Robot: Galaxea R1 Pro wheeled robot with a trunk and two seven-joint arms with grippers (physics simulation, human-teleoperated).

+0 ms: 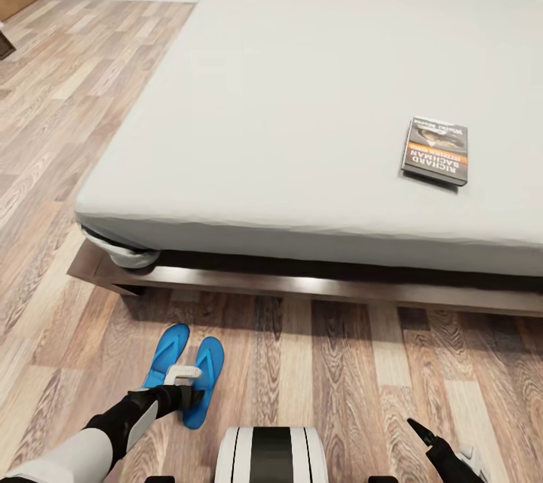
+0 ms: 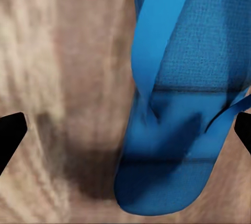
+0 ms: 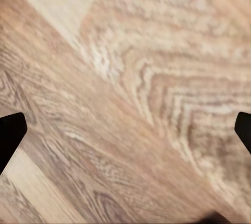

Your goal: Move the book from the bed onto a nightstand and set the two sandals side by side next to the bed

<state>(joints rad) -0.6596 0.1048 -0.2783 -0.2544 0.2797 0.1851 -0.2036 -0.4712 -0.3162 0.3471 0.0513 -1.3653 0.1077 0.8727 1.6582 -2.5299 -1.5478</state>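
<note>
Currently the left gripper (image 2: 125, 135) is hovering wide open over one of the sandals (image 1: 185, 368) lying side by side on the floor (image 1: 362, 385), while the right gripper (image 3: 125, 135) is hanging spread wide and the book (image 1: 436, 151) is lying on the bed (image 1: 286, 106).

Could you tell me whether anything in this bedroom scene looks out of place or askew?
The book lies alone on the bed, turned slightly askew to the mattress edge. The two sandals lie side by side on the floor by the bed frame, under the open left gripper. Nothing looks damaged.

I see a matt wood-plank floor (image 1: 362, 385), a smooth matt cloth mattress (image 1: 302, 106), the glossy dark wooden bed frame (image 1: 317, 288), and finely textured blue sandals (image 1: 204, 377).
</note>
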